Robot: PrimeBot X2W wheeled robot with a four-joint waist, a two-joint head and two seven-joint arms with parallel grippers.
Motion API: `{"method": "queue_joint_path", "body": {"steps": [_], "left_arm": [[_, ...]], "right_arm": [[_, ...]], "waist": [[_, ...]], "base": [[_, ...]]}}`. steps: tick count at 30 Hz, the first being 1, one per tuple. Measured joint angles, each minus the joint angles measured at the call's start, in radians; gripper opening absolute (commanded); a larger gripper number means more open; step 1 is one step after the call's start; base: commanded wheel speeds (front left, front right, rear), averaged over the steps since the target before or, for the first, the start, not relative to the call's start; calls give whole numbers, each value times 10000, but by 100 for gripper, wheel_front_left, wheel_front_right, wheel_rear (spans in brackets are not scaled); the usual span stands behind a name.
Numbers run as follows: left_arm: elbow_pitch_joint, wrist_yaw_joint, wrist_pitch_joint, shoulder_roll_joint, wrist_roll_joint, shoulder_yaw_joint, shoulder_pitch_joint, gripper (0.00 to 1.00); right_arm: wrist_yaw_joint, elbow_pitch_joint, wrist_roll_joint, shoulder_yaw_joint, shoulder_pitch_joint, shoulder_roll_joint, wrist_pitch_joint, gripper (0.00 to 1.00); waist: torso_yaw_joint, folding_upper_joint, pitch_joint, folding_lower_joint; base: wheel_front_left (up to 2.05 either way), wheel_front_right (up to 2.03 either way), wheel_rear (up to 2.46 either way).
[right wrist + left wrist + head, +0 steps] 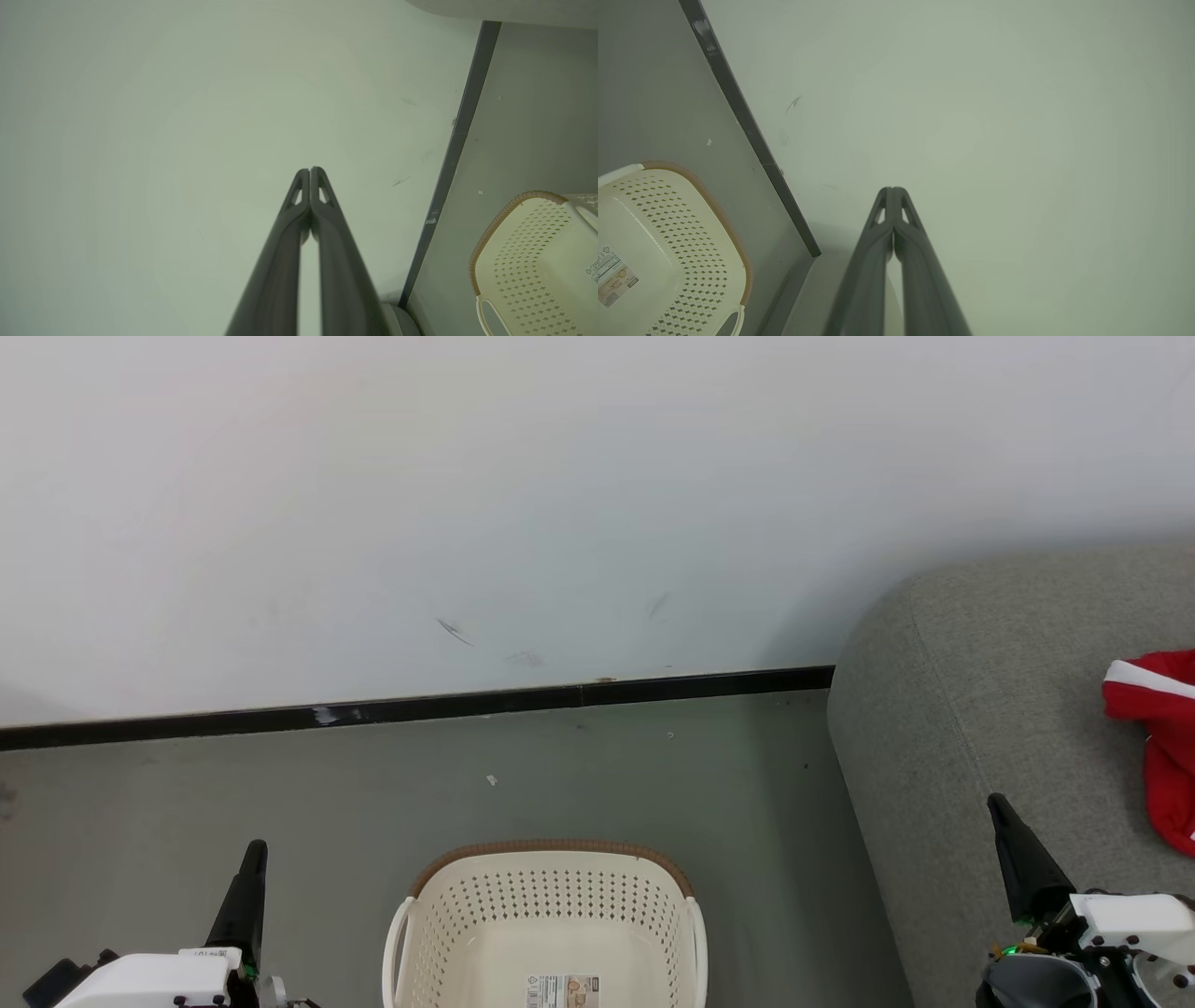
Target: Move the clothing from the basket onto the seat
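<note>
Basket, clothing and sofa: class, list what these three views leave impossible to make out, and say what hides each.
The basket: its near end is cut off by the head view's bottom edge, so whether it is fully empty is unknown.
The clothing on the sofa: cut by the head view's right edge; number of garments unclear.
The label in the basket: print too small to read.

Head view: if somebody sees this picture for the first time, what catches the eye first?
The red clothing with a white stripe stands out, lying on the grey seat at the right edge. Next comes the cream basket on the floor at bottom centre, no clothing showing inside it. The left gripper and right gripper flank it, both shut.
</note>
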Motion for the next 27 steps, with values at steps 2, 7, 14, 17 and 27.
{"method": "queue_joint_path", "body": {"steps": [2,7,14,17,27], "left_arm": [[2,0,0,0,0,0,0,0],[6,-2,2,-2,0,2,-1,0],[13,-2,42,-4,0,2,-1,0],[17,-2,42,-4,0,2,-1,0],[21,-4,42,-4,0,2,-1,0]], "right_arm": [[0,0,0,0,0,-2,0,0],[0,2,0,2,0,-2,0,0],[0,2,2,2,0,-2,0,0],[0,2,2,2,0,-2,0,0],[0,4,2,2,-1,-2,0,0]], "waist": [[0,0,0,0],[0,0,0,0],[0,0,0,-1],[0,0,-1,-1],[0,0,0,-1]], "base": [[0,0,0],[0,0,0],[0,0,0],[0,0,0],[0,0,0]]}}
